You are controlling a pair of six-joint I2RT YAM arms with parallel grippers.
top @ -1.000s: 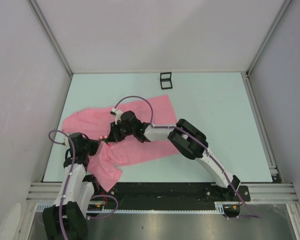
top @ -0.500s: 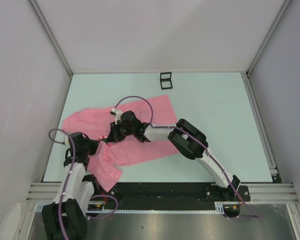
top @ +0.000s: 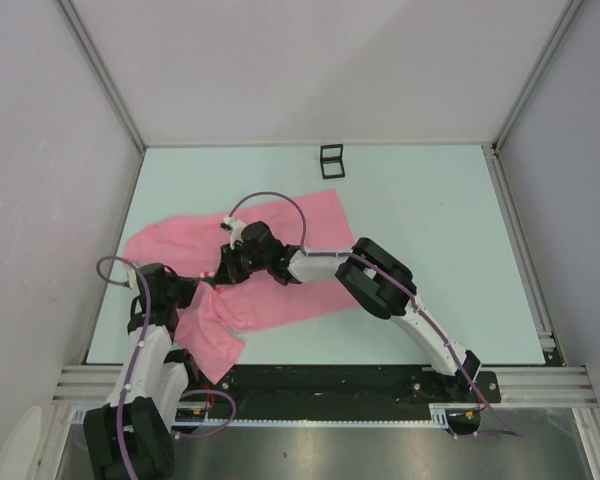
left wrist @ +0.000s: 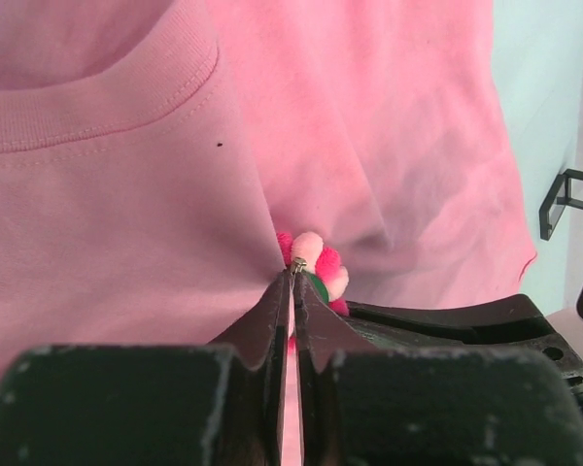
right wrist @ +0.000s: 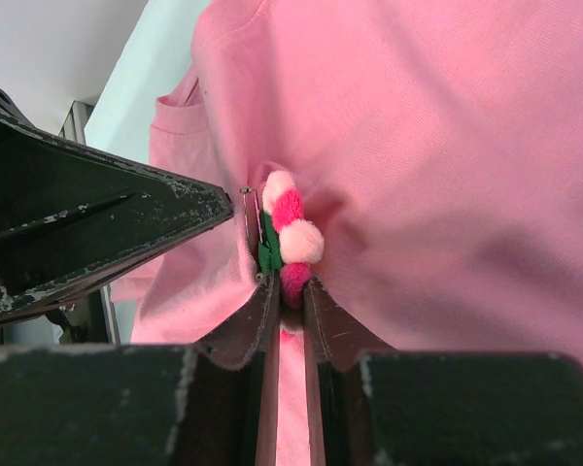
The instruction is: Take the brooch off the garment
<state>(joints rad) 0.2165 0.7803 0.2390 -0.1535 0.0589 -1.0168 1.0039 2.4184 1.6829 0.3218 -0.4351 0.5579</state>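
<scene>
- The brooch (left wrist: 311, 267) is still pinned to the garment (left wrist: 126, 194). It sits at a puckered spot just below the neckband, on the near-left part of the cloth.
- The right end effector (right wrist: 290, 286) is clamped on the brooch. Its two fingers squeeze the lowest pink ball, with the green backing and the other petals sticking out above the tips.
- The left end effector (left wrist: 293, 277) is drawn together to a sliver. Its tips are at the small metal end of the pin, right against the cloth. I cannot tell whether the metal is actually caught or only touched.
- Overhead, both arms are almost where they were a second ago, and only the left wrist has crept a touch leftward. I take this to mean both holds are set and the fine work of freeing the pin is under way, not done.
- The left arm (top: 150, 330) rises from its near-left base in a short, tucked reach.
- The right arm (top: 380, 280) stretches from the near right across the desk (top: 430, 200), elbow bent, wrist pointing left to meet its partner.
- A small black frame (top: 331, 160) stands well apart at the far edge.
</scene>
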